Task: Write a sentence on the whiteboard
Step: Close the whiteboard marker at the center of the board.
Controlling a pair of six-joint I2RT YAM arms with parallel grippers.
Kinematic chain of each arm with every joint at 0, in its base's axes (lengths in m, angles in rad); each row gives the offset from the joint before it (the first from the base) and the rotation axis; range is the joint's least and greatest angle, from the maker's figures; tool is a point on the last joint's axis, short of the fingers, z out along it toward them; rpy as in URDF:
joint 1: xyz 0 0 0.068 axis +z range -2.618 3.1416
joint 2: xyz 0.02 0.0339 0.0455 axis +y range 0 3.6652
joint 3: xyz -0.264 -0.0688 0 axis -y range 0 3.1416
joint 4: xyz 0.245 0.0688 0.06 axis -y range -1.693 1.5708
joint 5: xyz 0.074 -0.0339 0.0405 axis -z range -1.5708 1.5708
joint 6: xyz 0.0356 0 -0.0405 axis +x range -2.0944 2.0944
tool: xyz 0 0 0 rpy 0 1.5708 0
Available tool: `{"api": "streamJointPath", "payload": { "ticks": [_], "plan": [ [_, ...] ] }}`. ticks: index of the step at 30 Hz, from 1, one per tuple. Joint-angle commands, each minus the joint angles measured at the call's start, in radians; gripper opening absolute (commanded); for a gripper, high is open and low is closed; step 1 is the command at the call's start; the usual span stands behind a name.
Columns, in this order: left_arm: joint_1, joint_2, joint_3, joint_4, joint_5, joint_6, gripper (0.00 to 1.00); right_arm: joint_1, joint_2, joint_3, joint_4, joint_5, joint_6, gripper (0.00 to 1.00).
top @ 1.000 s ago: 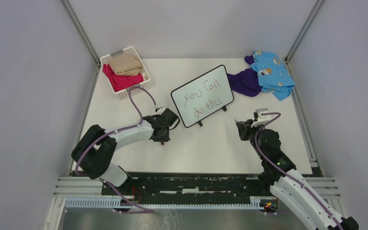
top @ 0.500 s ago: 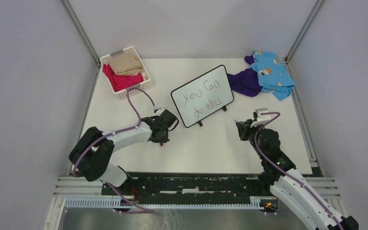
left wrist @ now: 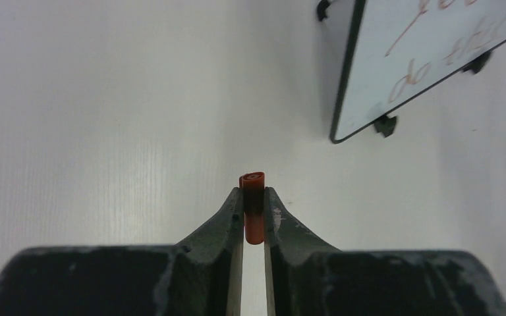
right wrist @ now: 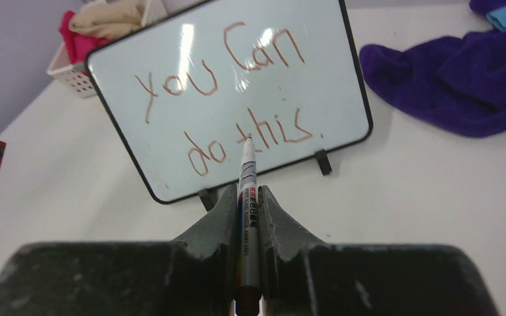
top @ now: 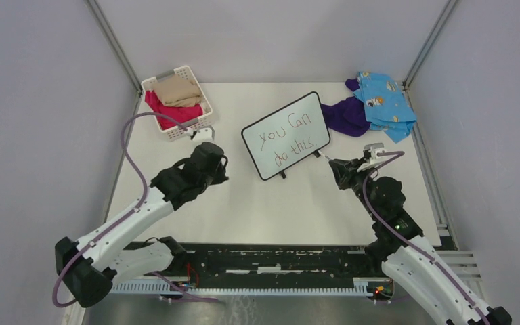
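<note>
1 tan cloth [top: 178, 89] and 1 red cloth [top: 169, 112] are held in the basket [top: 174, 131] at the bench's [top: 277, 206] far left. The sentence [top: 288, 139] "you Can do this" is written on the whiteboard [right wrist: 283, 99], stood mid-bench. A red cap [left wrist: 253, 220] is pinched by the left claw [left wrist: 254, 197], a marker [right wrist: 247, 178] by the right claw [right wrist: 248, 197].
</note>
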Motion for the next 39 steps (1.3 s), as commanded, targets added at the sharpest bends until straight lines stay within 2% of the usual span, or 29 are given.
{"api": "streamJointPath", "payload": {
  "ticks": [1, 5, 13, 19, 23, 33, 39],
  "plan": [
    [0.003, -0.076, 0.100, 0.064, 0.002, -0.029, 0.02, 0.021, 0.027, 0.104, 0.180, -0.098, 0.035, 0.00],
    [0.003, -0.115, 0.134, 0.149, 0.066, -0.059, 0.02, 0.101, 0.068, 0.151, 0.257, -0.095, 0.023, 0.00],
    [0.003, -0.214, 0.111, 0.341, 0.120, -0.188, 0.02, 0.417, 0.130, 0.172, 0.385, 0.117, -0.136, 0.00],
    [0.003, -0.299, 0.071, 0.463, 0.080, -0.299, 0.02, 0.785, 0.212, 0.142, 0.573, 0.445, -0.407, 0.00],
    [0.003, -0.354, 0.049, 0.512, 0.047, -0.363, 0.02, 0.949, 0.311, 0.130, 0.765, 0.573, -0.604, 0.00],
    [0.003, -0.437, -0.011, 0.614, 0.090, -0.516, 0.02, 1.027, 0.513, 0.166, 1.140, 0.587, -0.768, 0.00],
    [0.003, -0.446, -0.036, 0.635, 0.096, -0.604, 0.02, 1.053, 0.579, 0.205, 1.270, 0.567, -0.824, 0.00]
  ]
}}
